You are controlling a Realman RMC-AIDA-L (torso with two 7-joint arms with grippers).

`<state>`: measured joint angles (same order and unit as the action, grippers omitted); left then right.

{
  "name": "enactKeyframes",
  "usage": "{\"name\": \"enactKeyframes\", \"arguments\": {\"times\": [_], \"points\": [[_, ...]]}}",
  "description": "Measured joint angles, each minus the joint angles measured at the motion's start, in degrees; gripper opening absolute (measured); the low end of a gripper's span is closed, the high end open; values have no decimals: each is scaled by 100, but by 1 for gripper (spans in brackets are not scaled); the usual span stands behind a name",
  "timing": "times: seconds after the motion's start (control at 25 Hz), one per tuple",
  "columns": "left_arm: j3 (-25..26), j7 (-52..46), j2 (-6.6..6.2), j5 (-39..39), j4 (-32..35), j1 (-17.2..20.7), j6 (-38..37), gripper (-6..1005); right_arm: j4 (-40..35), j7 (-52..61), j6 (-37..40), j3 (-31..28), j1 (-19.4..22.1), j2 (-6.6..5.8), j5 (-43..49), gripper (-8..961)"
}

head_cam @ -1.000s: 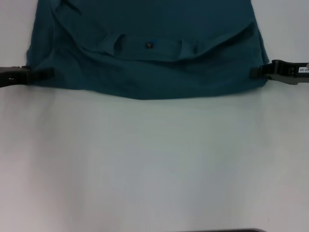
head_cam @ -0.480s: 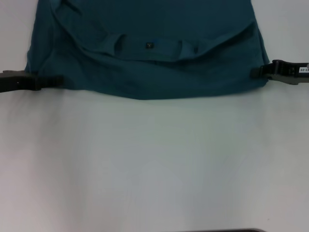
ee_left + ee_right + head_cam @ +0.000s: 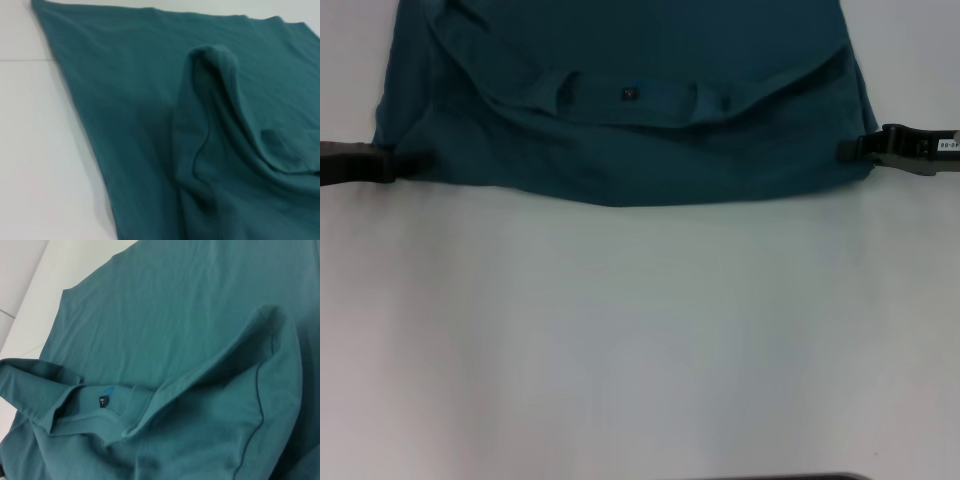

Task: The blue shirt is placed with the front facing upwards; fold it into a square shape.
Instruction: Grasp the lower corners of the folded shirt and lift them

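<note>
Shirt (image 3: 620, 110) lying at 12 o'clock on white worktop (image 3: 640, 330), collar end w/ black label (image 3: 628, 94) facing robot, near edge sagging in a curve. L hand (image 3: 390, 165) sitting at 9 o'clock, tip touching shirt's corner; R hand (image 3: 855, 150) at 3 o'clock against opposite corner. Likely both working the two near corners for a fold away from robot. Cannot tell if either hand is clenched or released. Nothing else around, nothing blocking.

The blue shirt (image 3: 620, 110) lies on the far part of the table (image 3: 640, 340). The left gripper (image 3: 405, 165) touches its left edge, the right gripper (image 3: 850, 150) its right edge.
</note>
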<state>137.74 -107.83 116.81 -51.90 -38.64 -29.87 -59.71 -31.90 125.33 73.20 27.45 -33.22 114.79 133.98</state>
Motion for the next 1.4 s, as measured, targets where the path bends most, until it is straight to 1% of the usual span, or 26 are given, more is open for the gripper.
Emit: {"name": "enactKeyframes", "arguments": {"times": [0.04,0.28,0.48,0.6,0.8,0.96,1.08,1.2,1.32,1.4], "points": [[-4,-1,-6,20,17,-3,14,776,0,0,0,-1,0,0,-1,45],[-11,-4,8,164,-1,-19,26,568,0,-3,1,-4,5,-1,-46,45],[24,-4,-5,141,-29,-28,-27,331,0,-10,1,-4,9,-1,-48,45],[15,-4,-8,158,-26,-57,-30,136,0,-15,1,-3,11,0,-49,45],[3,-4,-11,164,-25,-61,-85,17,0,-38,2,-3,51,4,-49,45],[49,-28,-35,168,-194,26,-420,17,-4,-64,41,-34,128,-3,-51,45],[73,-66,-76,152,-455,171,-920,17,-40,-179,148,-101,241,7,-119,44],[222,-70,-141,148,-685,321,-1426,17,-56,-317,256,-122,398,11,-284,44],[437,-42,-228,151,-739,421,-1831,17,-67,-437,399,-140,576,24,-363,44],[522,-12,-277,157,-740,506,-2041,17,-68,-490,446,-149,619,37,-365,44]]}}
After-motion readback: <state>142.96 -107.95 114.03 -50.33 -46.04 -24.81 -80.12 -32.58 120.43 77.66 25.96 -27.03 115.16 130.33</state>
